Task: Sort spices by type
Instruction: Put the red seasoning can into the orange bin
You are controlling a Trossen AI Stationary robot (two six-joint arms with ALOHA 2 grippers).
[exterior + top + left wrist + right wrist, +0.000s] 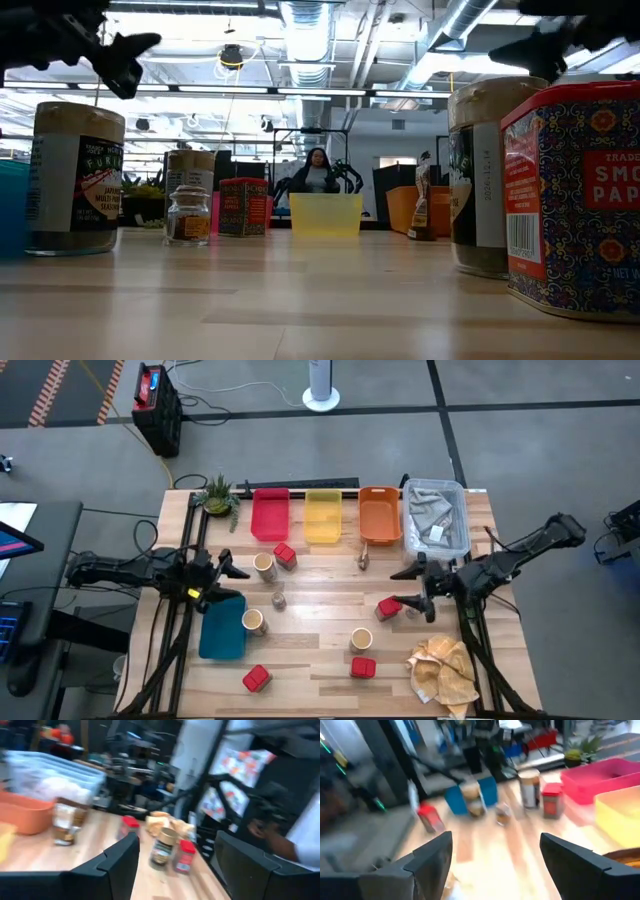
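Note:
Several spices stand on their bases on the table. Tan cylinders [264, 566] [254, 622] [361, 640], red tins [285, 555] [389, 607] [256, 679] [363, 667] and small glass jars [279, 600] [363, 560] are scattered over the middle. My left gripper [238, 568] is open and raised, beside the far-left cylinder. My right gripper [400, 590] is open and raised, just above the right red tin. In the left wrist view the open fingers [120, 865] frame a cylinder [162, 848] and a tin [185, 856]. The right wrist view shows the open gripper [495, 860].
Red tray [270, 515], yellow tray [322, 515], orange tray [380, 515] and a clear bin [445, 490] line the far edge. A blue tray [222, 630] lies at the left. A beige cloth [445, 670] lies near right. A plant [217, 495] stands at the far left corner.

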